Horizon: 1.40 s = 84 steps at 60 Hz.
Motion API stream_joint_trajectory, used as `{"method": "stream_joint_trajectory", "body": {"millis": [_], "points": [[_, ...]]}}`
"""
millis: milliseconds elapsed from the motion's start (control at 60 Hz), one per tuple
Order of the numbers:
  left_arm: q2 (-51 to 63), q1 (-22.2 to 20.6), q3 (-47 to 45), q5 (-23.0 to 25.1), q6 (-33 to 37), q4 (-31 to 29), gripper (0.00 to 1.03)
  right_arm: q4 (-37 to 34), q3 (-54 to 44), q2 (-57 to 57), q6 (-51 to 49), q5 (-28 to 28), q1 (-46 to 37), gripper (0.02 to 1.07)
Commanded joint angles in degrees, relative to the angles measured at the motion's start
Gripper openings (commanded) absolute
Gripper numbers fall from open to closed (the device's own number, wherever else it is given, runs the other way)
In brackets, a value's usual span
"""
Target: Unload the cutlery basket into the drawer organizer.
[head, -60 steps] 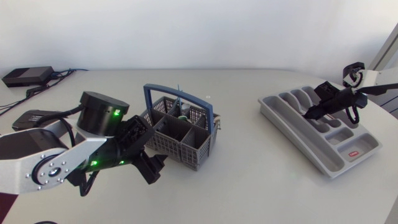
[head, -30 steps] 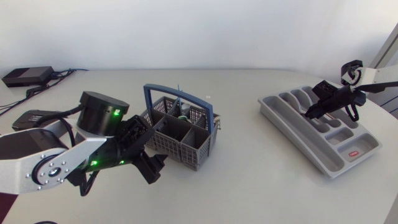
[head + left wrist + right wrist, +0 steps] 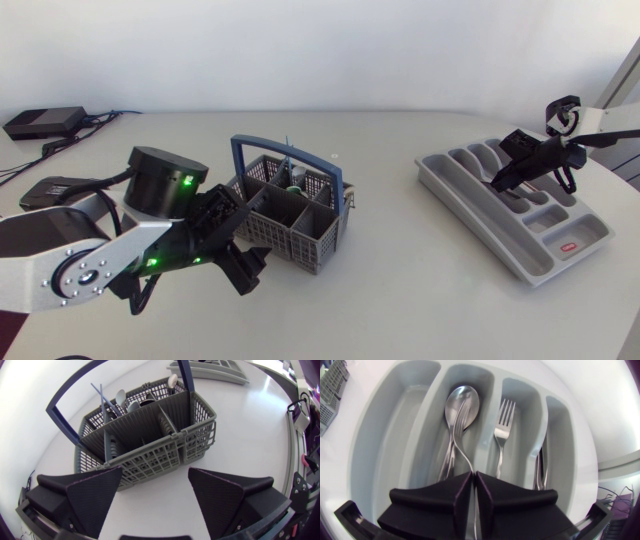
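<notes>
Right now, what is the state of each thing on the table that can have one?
Basket, upright, cutlery inside.
Tray, partly filled, a fork among the cutlery.
Left claw, open, facing the basket.
Right claw, shut on a fork handle over the tray.

White table [image 3: 400,290]: basket [image 3: 290,215] right ahead of the left claw [image 3: 155,482], tray [image 3: 510,215] under the right claw [image 3: 474,485], black box [image 3: 43,122] well off from both.

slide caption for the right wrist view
Black gripper shut on a steel fork in the grey plastic drawer organizer, steel fork in the next slot
</notes>
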Motion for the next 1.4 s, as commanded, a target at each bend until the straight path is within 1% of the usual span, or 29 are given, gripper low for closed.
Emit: {"method": "stream_joint_trajectory", "body": {"millis": [0, 267, 533, 667, 950, 1050, 1250, 1317, 1383], "points": [[0.8, -0.4, -1.5, -0.3, -0.4, 0.2, 0.92, -1.5, -0.3, 1.0, -1.2, 0.3, 0.5, 0.12], [0.8, -0.5, -1.6, -0.3, -0.4, 0.2, 0.92, 0.4, -2.2, -1.9, -0.9, -0.1, 0.0, 0.12], [0.8, -0.5, -1.8, -0.4, -0.4, 0.2, 0.92, 9.4, -11.0, -6.8, -0.9, 0.1, 0.4, 0.12], [0.8, -0.5, -2.0, -0.4, -0.4, 0.2, 0.92, 12.7, -14.0, -9.4, 0.5, 0.1, 0.3, 0.12], [0.7, -0.6, -2.0, -0.4, -0.5, 0.2, 0.93, 16.8, -12.8, -10.9, 6.7, 0.2, -0.6, 0.12], [0.5, -0.5, -2.1, -0.4, -0.5, 0.2, 0.93, 18.6, -12.7, -10.3, 7.7, 2.2, -0.4, 0.12], [0.5, -0.6, -1.8, -0.4, -0.5, 0.2, 0.93, 25.8, -14.0, -7.8, 9.9, 8.8, 1.2, 0.12], [0.5, -0.6, -1.7, -0.4, -0.5, 0.2, 0.93, 26.4, -13.5, -5.8, 10.2, 11.0, 2.3, 0.12], [0.4, -0.6, -1.8, -0.4, -0.5, 0.2, 0.93, 27.1, -13.6, -4.4, 10.2, 11.9, 3.2, 0.12]]}}
